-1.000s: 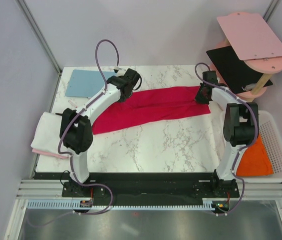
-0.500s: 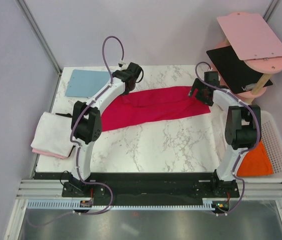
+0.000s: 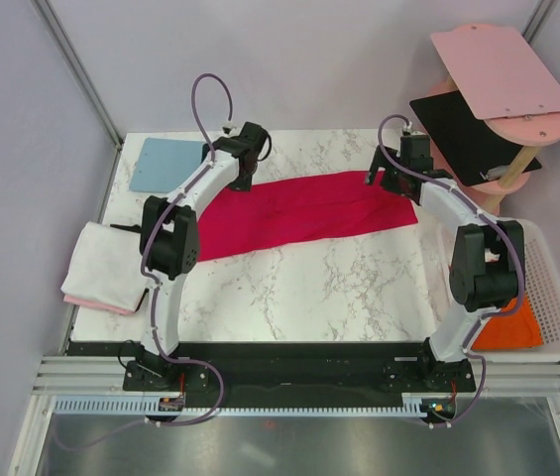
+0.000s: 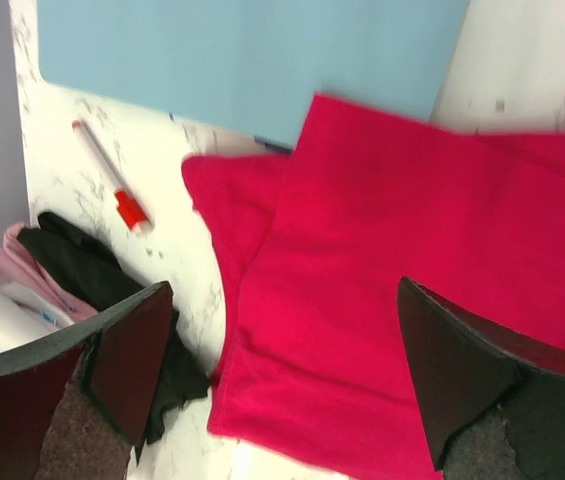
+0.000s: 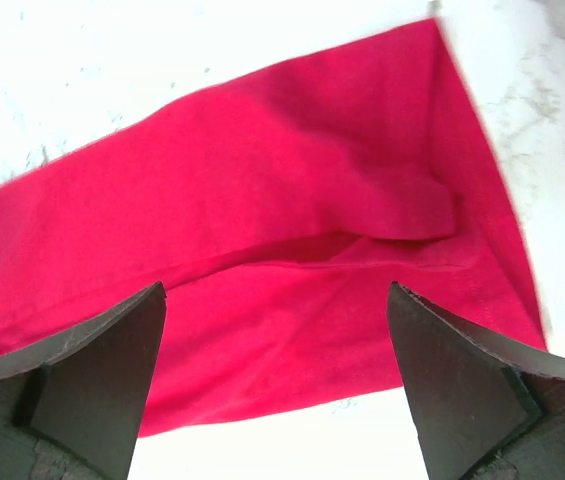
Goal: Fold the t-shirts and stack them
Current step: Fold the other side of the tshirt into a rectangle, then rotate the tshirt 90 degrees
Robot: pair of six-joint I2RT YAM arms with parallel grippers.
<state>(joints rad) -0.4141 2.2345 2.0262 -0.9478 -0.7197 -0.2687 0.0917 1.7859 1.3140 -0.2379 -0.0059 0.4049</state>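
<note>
Red shirt stretched out on the table, both hands spread above it

The crimson red t-shirt (image 3: 304,210) lies flat across the far half of the marble table (image 3: 299,288), folded lengthwise into one long band. The band runs slightly askew, its left end nearer the arms and its right end further back. A fold line runs along its length, plain to see in the right wrist view.

The left hand (image 3: 237,174) hangs over the shirt's left end with its fingers spread wide and nothing between them. From its wrist camera the cloth sits below the gap, untouched as far as I can tell. The right hand (image 3: 386,177) hangs over the right end, its fingers just as wide apart and gripping nothing.

In the left wrist view, a corner of the shirt meets the edge of the light-blue board (image 3: 166,164), which lies at the far left corner of the table. A red-and-white marker pen (image 4: 107,180) rests on the marble just beside them.

At the table's left edge, well apart from the red shirt, a folded white t-shirt (image 3: 109,263) sits on top of a pale pink t-shirt (image 3: 89,300). Off the right side, an orange t-shirt (image 3: 507,325) lies in a white basket (image 3: 555,297). Behind the basket, a pink panel (image 3: 503,69) and a black panel (image 3: 468,134) sit on a stand
</note>
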